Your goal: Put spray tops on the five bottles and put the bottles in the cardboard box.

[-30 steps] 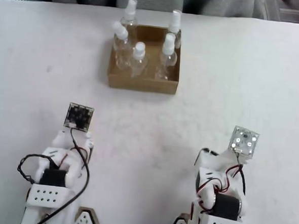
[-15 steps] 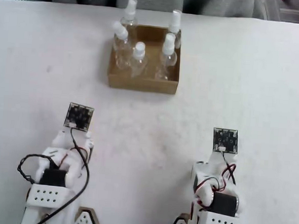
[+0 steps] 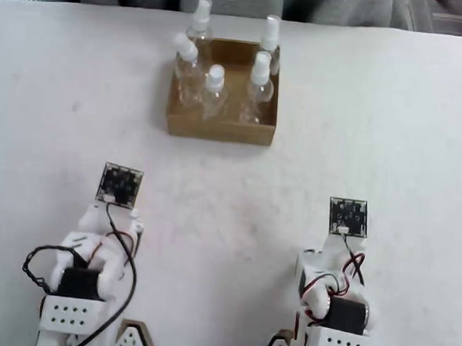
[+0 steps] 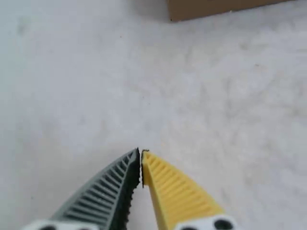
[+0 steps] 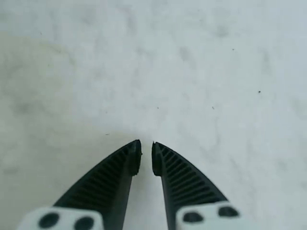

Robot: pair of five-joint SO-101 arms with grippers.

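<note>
Cardboard box (image 3: 220, 131) with bottles (image 3: 214, 87) | well beyond left claw (image 4: 141, 155), right claw (image 5: 146, 155) | both together

Nothing legible anywhere (the cardboard box (image 3: 220, 130) shows plain sides).

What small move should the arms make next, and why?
Probably the left arm drawing back a little further to rest, while the right stays still. All five bottles appear to stand inside the cardboard box, each with a white spray top on it. Both arms' jaws are shut and hold nothing, low over the table, well back from the box.
</note>
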